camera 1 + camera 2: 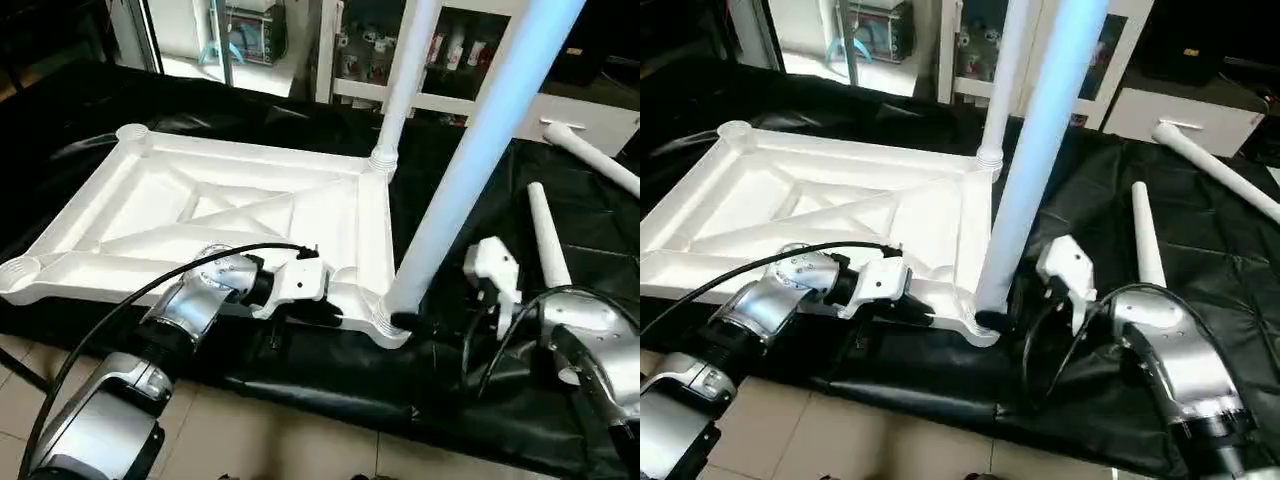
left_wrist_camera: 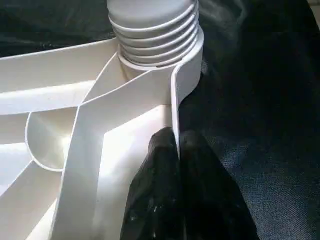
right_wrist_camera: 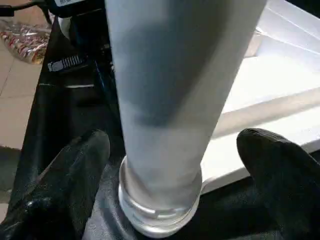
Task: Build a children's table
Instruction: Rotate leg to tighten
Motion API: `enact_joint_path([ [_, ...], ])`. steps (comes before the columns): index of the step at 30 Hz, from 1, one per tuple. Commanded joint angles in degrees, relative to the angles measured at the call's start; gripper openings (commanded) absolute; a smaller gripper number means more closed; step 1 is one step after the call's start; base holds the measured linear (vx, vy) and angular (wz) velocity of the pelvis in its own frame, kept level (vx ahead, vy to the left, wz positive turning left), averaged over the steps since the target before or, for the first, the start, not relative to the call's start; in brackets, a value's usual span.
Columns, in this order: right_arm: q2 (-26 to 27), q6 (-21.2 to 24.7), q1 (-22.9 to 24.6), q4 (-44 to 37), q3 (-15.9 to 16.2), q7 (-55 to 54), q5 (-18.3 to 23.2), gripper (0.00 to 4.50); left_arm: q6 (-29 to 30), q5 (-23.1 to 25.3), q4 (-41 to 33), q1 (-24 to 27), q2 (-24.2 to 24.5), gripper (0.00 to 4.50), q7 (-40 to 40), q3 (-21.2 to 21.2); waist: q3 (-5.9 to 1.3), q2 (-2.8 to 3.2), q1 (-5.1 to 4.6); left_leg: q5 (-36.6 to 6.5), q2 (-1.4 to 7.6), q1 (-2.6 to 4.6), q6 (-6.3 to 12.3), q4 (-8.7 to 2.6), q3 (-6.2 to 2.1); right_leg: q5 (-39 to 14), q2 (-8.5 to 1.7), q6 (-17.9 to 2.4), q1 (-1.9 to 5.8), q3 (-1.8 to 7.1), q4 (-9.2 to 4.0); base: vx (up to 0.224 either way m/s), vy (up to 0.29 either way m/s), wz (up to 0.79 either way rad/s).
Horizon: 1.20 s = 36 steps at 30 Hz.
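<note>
White tabletop (image 1: 790, 205) lying underside up on black cloth (image 1: 1110, 260), X-ribs showing. Two legs standing upright in sockets: near-corner leg (image 1: 1040, 150), far-corner leg (image 1: 1002, 90). Two loose legs lying on cloth at right: one (image 1: 1147, 238) near right arm, another (image 1: 1220, 178) farther back. Left gripper (image 1: 925, 312) at tabletop's near rim, beside near corner socket. Right gripper (image 1: 1025, 300) at base of near-corner leg; finger spread unclear here.

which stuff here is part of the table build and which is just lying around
Part of the job:
tabletop, upside down
two legs standing in its sockets
two loose legs on the black cloth

Just lying about:
shelves with small items behind
black cloth
</note>
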Motion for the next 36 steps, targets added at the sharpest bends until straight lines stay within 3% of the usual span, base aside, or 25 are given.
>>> enact_joint_path([
  [1, -0.3, -1.3, -0.9, 1.2, 0.8, 1.1, -0.9, 4.20, -0.3, 1.6, 0.4, 1.4, 0.6, 0.00, -2.0, -2.2, -3.65, -0.20, 0.36, -9.5, 2.33, -0.09, 5.11, -3.55, -0.30, -11.3, -3.28, -14.0, 3.61, 2.43, -2.76, 0.000, 0.000, 0.00],
  [2, -0.3, -1.3, -1.0, 1.4, 1.0, 1.2, -0.9, 4.13, -0.3, 1.6, 0.4, 1.4, 0.6, 0.00, -2.0, -2.2, -3.65, -0.14, 0.34, -9.4, 2.34, -0.06, 5.12, -3.54, -0.27, -11.3, -3.26, -13.9, 3.56, 2.45, -2.79, 0.000, 0.000, 0.00],
  [3, 0.4, -2.1, -2.4, 3.3, 2.1, 2.1, -1.4, 4.13, -0.5, 1.8, 0.3, 1.6, 0.8, 0.00, -2.0, -2.2, -3.67, -0.66, 0.30, -9.2, 2.31, -0.21, 5.40, -3.48, -0.30, -11.6, -3.41, -13.9, 3.61, 2.42, -2.63, 0.000, 0.000, 0.00],
  [12, 2.0, -3.9, -5.7, 7.9, 2.9, 3.8, -1.9, 3.29, -0.4, 1.8, 0.2, 1.7, 0.9, 0.00, -1.8, -2.1, -3.69, -0.27, 0.51, -8.6, 2.40, -0.01, 5.42, -3.49, -0.21, -10.6, -3.36, -14.4, 3.52, 2.44, -2.55, 0.000, 0.000, 0.00],
  [15, 2.0, -4.2, -6.0, 8.5, 3.2, 4.6, -1.9, 3.19, -0.3, 1.8, 0.1, 1.6, 0.9, 0.00, -1.8, -2.2, -3.78, -0.30, 0.51, -8.5, 2.33, -0.11, 5.37, -3.45, -0.22, -10.2, -3.33, -14.5, 3.64, 2.42, -2.51, 0.000, 0.000, 0.00],
  [17, 2.0, -4.4, -6.0, 8.8, 3.4, 5.1, -2.0, 2.87, -0.3, 1.9, 0.1, 1.6, 0.9, 0.00, -1.9, -2.2, -3.76, -0.34, 0.53, -8.6, 2.34, -0.11, 5.45, -3.44, -0.20, -10.2, -3.31, -14.5, 3.64, 2.41, -2.52, 0.000, 0.000, 0.00],
  [20, 1.8, -4.7, -5.9, 9.5, 4.0, 6.1, -2.4, 2.68, -0.3, 2.0, 0.2, 1.6, 1.0, 0.00, -2.1, -2.3, -3.82, -0.08, 0.58, -8.7, 2.34, -0.07, 5.37, -3.43, -0.21, -9.7, -3.28, -14.7, 3.68, 2.40, -2.46, 0.000, 0.000, 0.00],
  [27, 2.6, -4.2, -6.2, 12.2, 5.5, 5.2, -4.6, 2.11, 1.1, 2.3, -0.1, 1.9, 1.4, 0.00, -2.3, -2.4, -3.68, -0.43, 0.52, -8.9, 2.39, -0.11, 5.27, -3.48, -0.18, -10.9, -3.33, -14.7, 3.57, 2.37, -2.54, 0.000, 0.000, 0.00],
  [31, 4.5, -3.5, -6.8, 15.8, 5.0, -0.3, -6.7, 2.06, 2.2, 1.5, -0.6, 2.2, 1.0, 0.00, -2.2, -1.9, -3.28, -0.27, 0.21, -12.6, 2.28, -0.23, 3.62, -3.76, -0.40, -17.3, -3.42, -12.6, 3.42, 2.36, -3.27, 0.000, 0.000, 0.00],
  [36, 8.6, -1.0, -7.0, 18.6, 3.0, -9.8, -7.9, 2.04, 4.1, 0.6, -1.4, 2.2, -0.2, 0.00, -0.5, -1.0, -2.61, -0.41, -1.14, -19.5, 2.00, -0.18, 1.02, -4.37, -1.19, -31.9, -3.43, -6.9, 3.07, 1.97, -4.77, 0.000, 0.000, 0.00],
])
